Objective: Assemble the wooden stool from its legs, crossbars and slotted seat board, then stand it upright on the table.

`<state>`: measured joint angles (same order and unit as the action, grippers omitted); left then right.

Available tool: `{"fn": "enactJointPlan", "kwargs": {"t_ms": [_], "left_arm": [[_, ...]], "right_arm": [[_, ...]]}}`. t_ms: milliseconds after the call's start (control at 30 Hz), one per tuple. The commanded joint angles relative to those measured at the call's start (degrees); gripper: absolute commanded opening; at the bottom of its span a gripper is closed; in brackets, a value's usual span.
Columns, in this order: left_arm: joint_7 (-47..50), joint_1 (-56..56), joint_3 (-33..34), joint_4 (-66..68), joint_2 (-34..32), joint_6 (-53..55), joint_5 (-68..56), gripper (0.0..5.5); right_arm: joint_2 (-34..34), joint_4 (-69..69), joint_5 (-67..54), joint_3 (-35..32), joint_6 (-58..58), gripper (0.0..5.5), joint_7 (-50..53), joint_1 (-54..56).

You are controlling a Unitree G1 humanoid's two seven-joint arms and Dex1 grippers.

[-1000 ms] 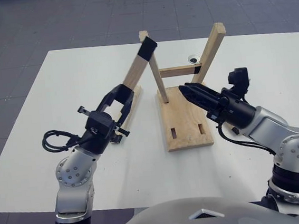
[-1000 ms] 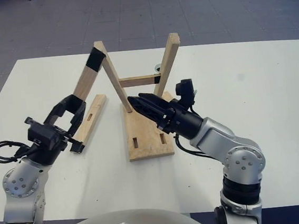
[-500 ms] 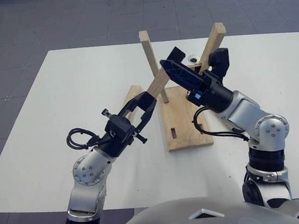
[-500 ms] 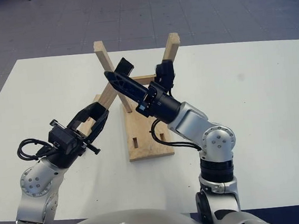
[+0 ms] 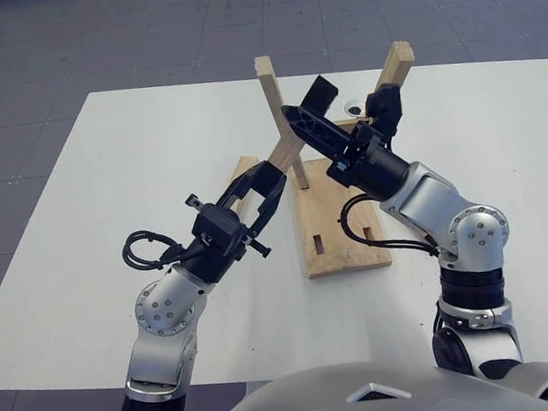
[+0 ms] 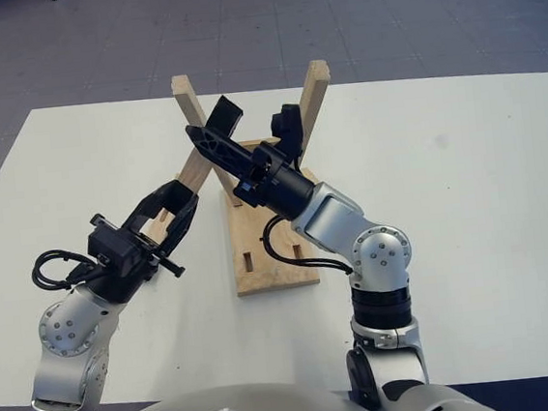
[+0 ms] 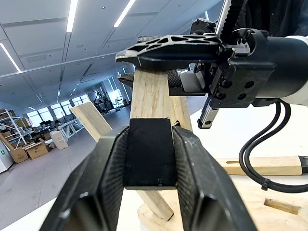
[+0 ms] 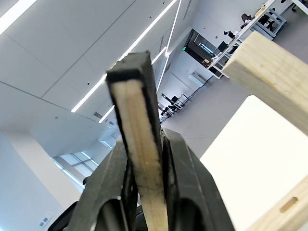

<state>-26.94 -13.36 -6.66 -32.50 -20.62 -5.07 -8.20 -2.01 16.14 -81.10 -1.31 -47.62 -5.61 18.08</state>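
Left pincer [image 5: 260, 182] clamps the lower end of a slanting wooden crossbar [image 5: 286, 152], raised above the white counter [image 5: 134, 161]. A spare leg [image 5: 241, 165] lies flat just behind it. Right pincer [image 5: 300, 120] is closed on the same slanting crossbar near its black-taped upper end. The slotted seat board [image 5: 346, 242] lies flat on the counter at centre, with two legs [image 5: 271, 89] [image 5: 395, 66] rising from its far end.

No legible text, label, brand mark, number or sign on anything in view.
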Motion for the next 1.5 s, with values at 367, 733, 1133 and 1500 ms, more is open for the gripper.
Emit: {"fn": "enactJointPlan", "kwargs": {"t_ms": [367, 733, 1133, 1500], "left_arm": [[-0.58, 1.23, -0.23, 1.70, -0.91, -0.13, 1.53, 2.16], [-2.25, -5.73, 4.46, 12.86, -5.82, -7.14, 4.63, 2.96], [2.59, -2.37, 4.30, 19.46, -2.04, -8.21, 7.51, 2.96], [4.46, -4.99, 2.48, 17.70, 0.14, -7.57, 9.15, 2.96]], "right_arm": [[1.13, 0.78, 5.31, -0.70, 2.19, 0.41, 0.50, -0.05], [-12.20, 4.25, 3.50, -10.42, -1.06, 0.41, 0.13, -4.77], [-24.57, -0.94, 35.10, -7.40, 12.26, 0.41, -9.70, -13.54], [-19.73, -9.85, 45.08, -8.17, 23.00, 0.41, -14.46, -12.15]]}}
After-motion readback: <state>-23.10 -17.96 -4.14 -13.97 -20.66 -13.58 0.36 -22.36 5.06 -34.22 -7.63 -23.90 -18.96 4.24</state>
